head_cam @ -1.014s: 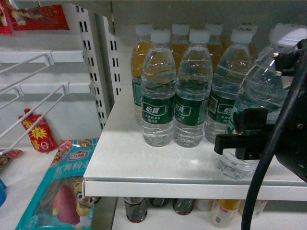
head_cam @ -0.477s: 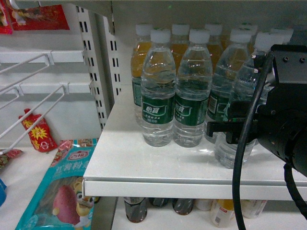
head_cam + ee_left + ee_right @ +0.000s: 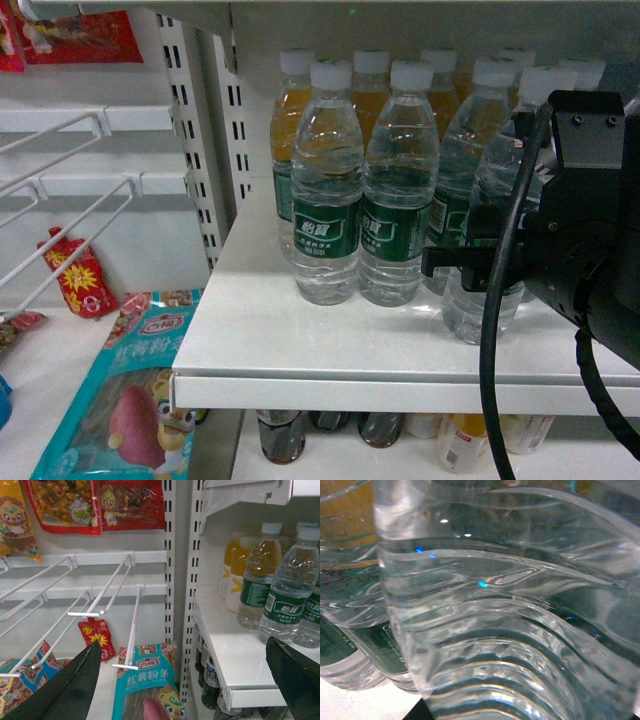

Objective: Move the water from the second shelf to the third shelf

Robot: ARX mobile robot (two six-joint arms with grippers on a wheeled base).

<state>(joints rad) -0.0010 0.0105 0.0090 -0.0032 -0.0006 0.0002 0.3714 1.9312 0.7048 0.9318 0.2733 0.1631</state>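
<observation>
The water is a clear ribbed bottle with a white cap and green label. It stands upright at the right of the white shelf, beside the other water bottles. My right gripper is shut on the water's middle, one black finger crossing its front. The bottle's ribbed wall fills the right wrist view. My left gripper hangs open and empty in front of the wire-hook bay, left of the shelf.
Orange drink bottles stand behind the water row. Dark bottles sit on the shelf below. White wire hooks jut out at left, above a teal snack packet and a red packet. A black cable hangs beside my right arm.
The held water went from tilted at the far right to upright and moved left and back, closer to the row. My right arm followed it; the left arm shows no earlier frame.
</observation>
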